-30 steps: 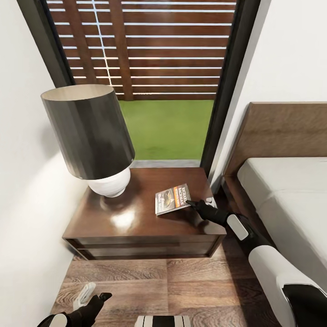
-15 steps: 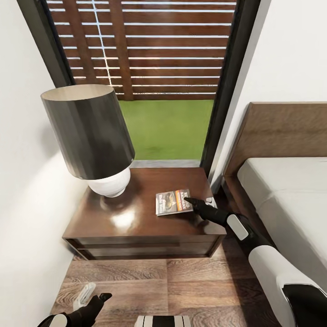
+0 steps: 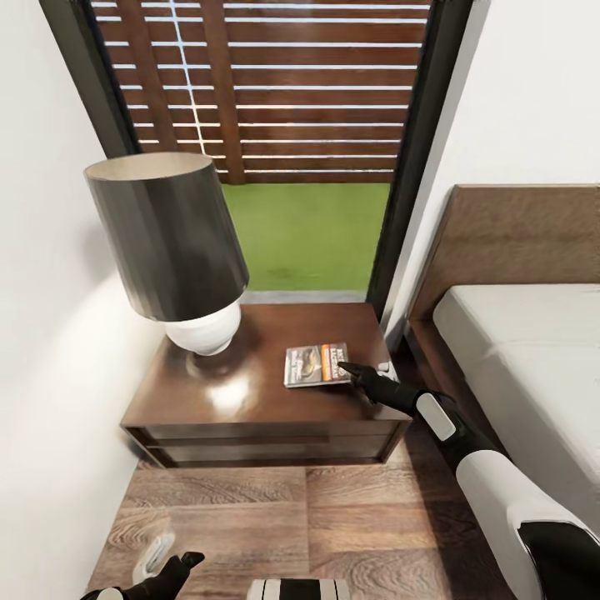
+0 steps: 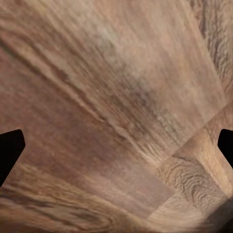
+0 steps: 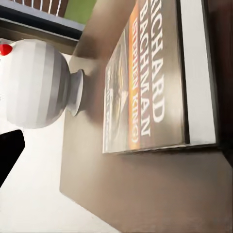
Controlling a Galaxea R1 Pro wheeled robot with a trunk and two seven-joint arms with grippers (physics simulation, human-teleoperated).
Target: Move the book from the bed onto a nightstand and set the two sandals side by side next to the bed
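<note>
Our left gripper [image 3: 171, 560] hangs low over the wood floor [image 3: 333, 517], fingers spread apart. A lamp [image 3: 179, 250] stands at the nightstand [image 3: 225, 408] top's left rear; the book [image 3: 317, 365] lies flat near its right edge. Our right gripper [image 3: 354, 371], empty with fingers parted, touches the book beside the bed [image 3: 517, 358].

Head view: our right arm extends forward, its claw [image 3: 357, 370] low with fingers parted. Our left claw [image 3: 171, 567] hangs low by our side, fingers spread wide, empty.
</note>
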